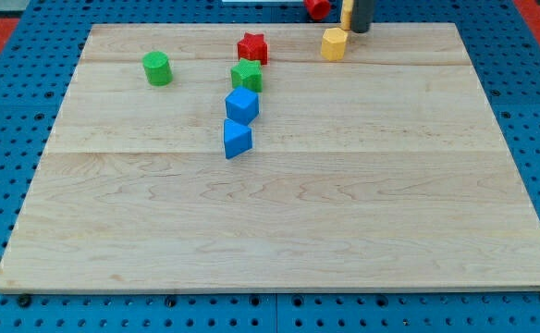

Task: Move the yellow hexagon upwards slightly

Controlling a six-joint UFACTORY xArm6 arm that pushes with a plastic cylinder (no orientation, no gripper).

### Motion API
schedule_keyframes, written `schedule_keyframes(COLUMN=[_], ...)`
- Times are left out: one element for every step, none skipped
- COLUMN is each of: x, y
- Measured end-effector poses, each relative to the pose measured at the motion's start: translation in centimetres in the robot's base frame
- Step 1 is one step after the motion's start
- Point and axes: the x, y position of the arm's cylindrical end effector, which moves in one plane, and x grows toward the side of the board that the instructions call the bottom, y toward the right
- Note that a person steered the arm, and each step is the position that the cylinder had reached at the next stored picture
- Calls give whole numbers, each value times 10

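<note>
The yellow hexagon [335,43] lies near the top edge of the wooden board [279,231], right of the middle. My dark rod comes down from the view's top, and my tip [361,30] stands just up and right of the hexagon, close to it. I cannot tell if they touch. A second yellow block [347,13] shows partly beside the rod, at the view's top edge.
A red block [317,7] sits at the top edge. A red star [251,48] lies left of the hexagon, with a green block [247,76], a blue cube [242,104] and a blue triangle [237,139] below it. A green cylinder [157,68] is further left.
</note>
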Motion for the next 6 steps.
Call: schedule_keyframes(x=[28, 72, 50, -1, 47, 76], y=[2, -41, -62, -31, -21, -79])
